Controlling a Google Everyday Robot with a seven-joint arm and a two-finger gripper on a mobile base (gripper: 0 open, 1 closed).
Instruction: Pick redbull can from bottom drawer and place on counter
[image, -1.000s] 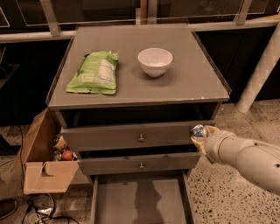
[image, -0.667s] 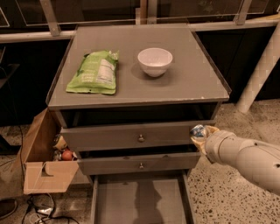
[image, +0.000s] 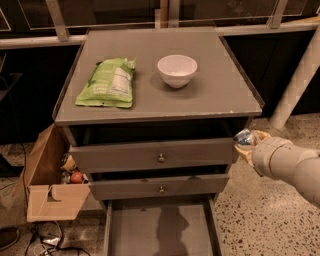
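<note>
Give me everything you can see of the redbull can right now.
The redbull can is only partly in view: a small shiny metallic shape, silver with some blue. It hangs in the air off the right end of the top drawer, just below the counter and out of the bottom drawer. The gripper, at the end of the pale arm, is shut on it; nothing else touches it.

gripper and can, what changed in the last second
The gripper, holding the can, has moved a little up and to the right. It is now off the right end of the top drawer, just under the counter edge. Nothing was grasped or released. The bag, bowl, box and open bottom drawer stayed as they were.
</note>
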